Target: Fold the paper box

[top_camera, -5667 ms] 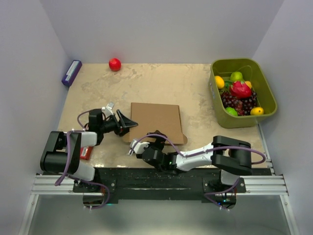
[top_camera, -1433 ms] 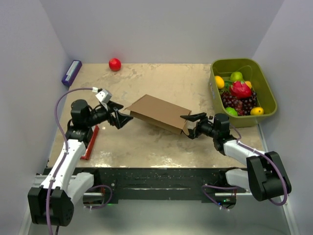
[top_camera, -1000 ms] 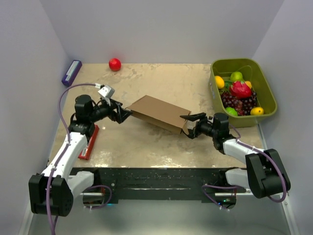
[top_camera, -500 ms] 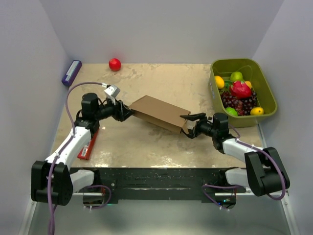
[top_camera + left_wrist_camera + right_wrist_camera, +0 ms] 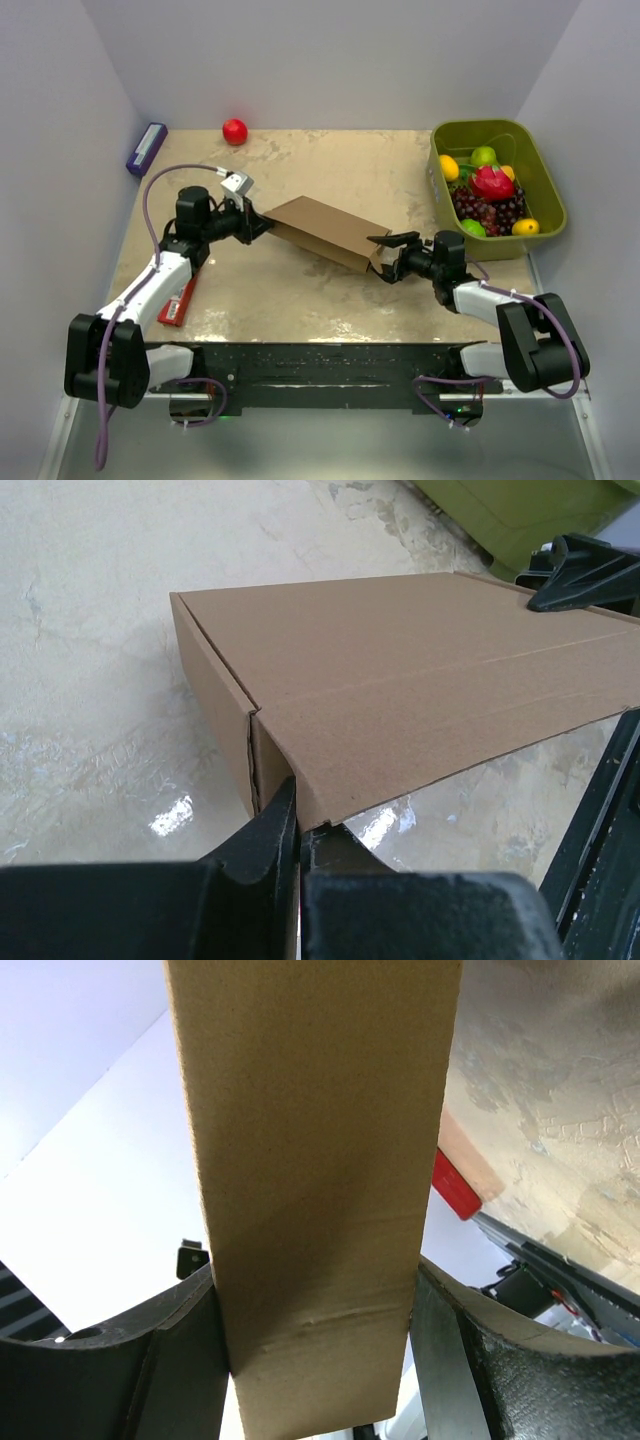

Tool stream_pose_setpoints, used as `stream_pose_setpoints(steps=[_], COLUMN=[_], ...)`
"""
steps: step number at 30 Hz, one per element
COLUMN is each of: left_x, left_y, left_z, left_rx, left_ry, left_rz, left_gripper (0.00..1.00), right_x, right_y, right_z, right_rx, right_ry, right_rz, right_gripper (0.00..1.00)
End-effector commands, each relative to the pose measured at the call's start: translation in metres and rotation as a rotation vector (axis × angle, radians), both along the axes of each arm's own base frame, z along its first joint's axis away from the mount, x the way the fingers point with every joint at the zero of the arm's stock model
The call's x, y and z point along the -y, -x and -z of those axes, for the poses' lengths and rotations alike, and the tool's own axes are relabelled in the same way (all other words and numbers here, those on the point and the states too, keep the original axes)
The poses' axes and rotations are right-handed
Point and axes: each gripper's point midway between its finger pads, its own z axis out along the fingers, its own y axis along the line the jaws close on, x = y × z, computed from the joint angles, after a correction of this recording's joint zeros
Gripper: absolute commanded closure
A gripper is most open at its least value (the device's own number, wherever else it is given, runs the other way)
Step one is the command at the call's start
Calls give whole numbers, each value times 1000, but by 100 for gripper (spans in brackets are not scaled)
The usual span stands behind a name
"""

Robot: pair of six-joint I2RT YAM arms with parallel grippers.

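The paper box (image 5: 325, 232), a flat brown cardboard shape, hangs tilted above the table between both arms, its left end higher. My left gripper (image 5: 262, 222) is shut on the box's near left corner, pinching the edge of its top panel (image 5: 400, 690) between thin black fingers (image 5: 275, 825). My right gripper (image 5: 383, 258) clamps the box's right end across its thickness. In the right wrist view the cardboard (image 5: 310, 1160) fills the gap and touches both fingers (image 5: 185, 1350). The box's underside is hidden.
A green bin (image 5: 437, 175) of toy fruit stands at the right. At the back lie a red ball (image 5: 235, 131) and a purple block (image 5: 147, 148). A red flat object (image 5: 178, 296) lies under my left arm, near the left edge.
My left gripper has risen to the box's left corner and closed on it. The right gripper has moved right and closed on the box.
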Motion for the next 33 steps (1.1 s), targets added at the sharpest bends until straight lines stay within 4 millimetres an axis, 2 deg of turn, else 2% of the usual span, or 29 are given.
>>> stream_pose_setpoints(steps=[1, 2, 3, 5, 6, 8, 9, 15, 20, 31, 32, 33], left_x=[3, 2, 1, -2, -3, -4, -5, -6, -7, -8, -8, -9], left_y=[-12, -14, -18, -17, -17, -19, -19, -19, -22, -17, -15, -14], left_z=[-24, -21, -26, -16, -15, -13, -14, -9, -10, 5, 6, 8], left_rx=[49, 39, 43, -15, -34, -58, -63, -85, -81, -107, -108, -112], left_ry=[-17, -31, -38, -66, -73, -77, -75, -83, -89, -102, -102, -103], left_rz=[3, -7, -14, -26, -33, -43, -48, -61, -65, -63, -62, -61], left_gripper=[100, 100, 100, 100, 100, 100, 100, 100, 100, 100, 100, 100], right_x=[-3, -4, -4, -4, -2, -2, -1, 6, 10, 12, 11, 15], right_y=[0, 0, 0, -4, 0, -6, -4, -4, 1, 4, 3, 2], right_z=[-12, -12, -10, -13, -5, -10, -3, 4, -7, 9, 4, 8], right_rx=[85, 91, 92, 117, 107, 144, 139, 122, 124, 111, 130, 139], right_ry=[6, 11, 29, 61, 107, 143, 184, 251, 185, 219, 227, 280], right_rz=[-45, -48, -55, -64, -81, -84, -102, -93, -43, -74, -77, -81], right_gripper=[53, 47, 35, 26, 12, 4, 1, 1, 1, 2, 1, 1])
